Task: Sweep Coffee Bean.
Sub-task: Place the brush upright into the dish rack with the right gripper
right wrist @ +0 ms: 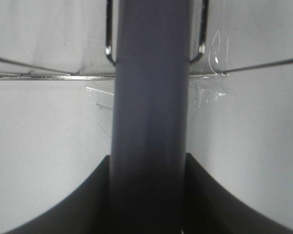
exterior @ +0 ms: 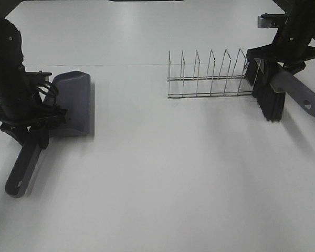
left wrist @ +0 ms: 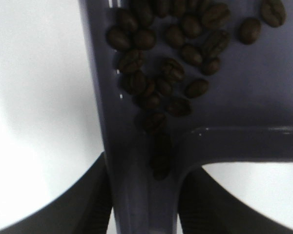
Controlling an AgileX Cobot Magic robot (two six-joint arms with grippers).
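Both clamped on handles: left gripper (exterior: 35, 124) on dustpan (exterior: 73, 100), coffee bean (left wrist: 167, 68) piled inside (toward handle end); right gripper (exterior: 279, 65) on brush (exterior: 270, 104), beside wire rack (exterior: 210, 76).

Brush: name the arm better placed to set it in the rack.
Right. Its end effector grips the brush at the rack's end; the left end effector holds the dustpan with the beans, across the table.

Grey dustpan (left wrist: 249, 97) holding the coffee bean (left wrist: 166, 73) heap
Beans crowd one corner — a few trail into the handle (left wrist: 136, 204), clasped by the left gripper (left wrist: 144, 214).
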